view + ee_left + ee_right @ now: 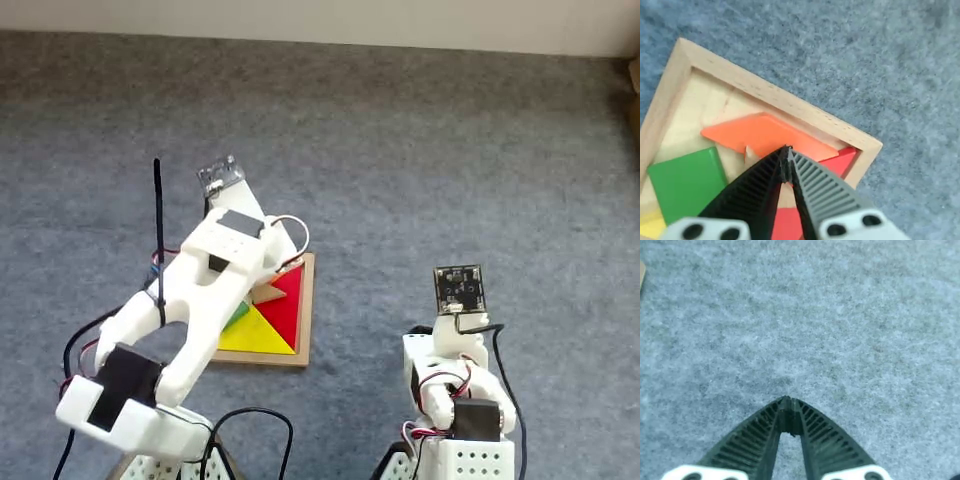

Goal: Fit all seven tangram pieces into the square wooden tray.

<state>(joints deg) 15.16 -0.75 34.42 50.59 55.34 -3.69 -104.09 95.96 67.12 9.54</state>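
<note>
L gripper (786, 152) closed over orange piece (765, 132), near tray rim (790, 108).

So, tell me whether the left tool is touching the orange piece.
Cannot tell. In the left wrist view the shut left tool overlaps the orange piece at its edge, but whether the tips rest on it or hover above isn't plain.

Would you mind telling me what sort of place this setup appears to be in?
Probably a robotics lab bench: a left arm and a right arm stand side by side over a grey felt surface, with a wooden puzzle tray set out as practice.
</note>
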